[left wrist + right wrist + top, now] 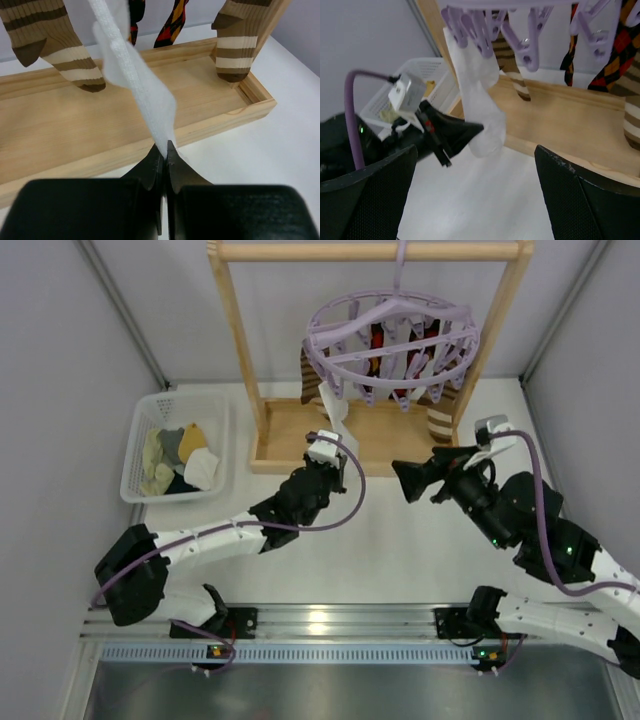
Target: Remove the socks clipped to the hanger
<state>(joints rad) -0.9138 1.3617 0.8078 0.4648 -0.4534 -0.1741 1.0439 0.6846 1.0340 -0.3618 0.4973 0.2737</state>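
Left gripper [165, 150] pinched shut on white sock [140, 85] tip, right gripper [412, 480] gaping, empty; thin bite may slip, or yank hanger [318, 358] sideways if clip [470, 31] holds.

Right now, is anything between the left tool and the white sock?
Nothing visible does. The left tool is shut on the white sock at its lower end; only a clip on the hanger holds its top.
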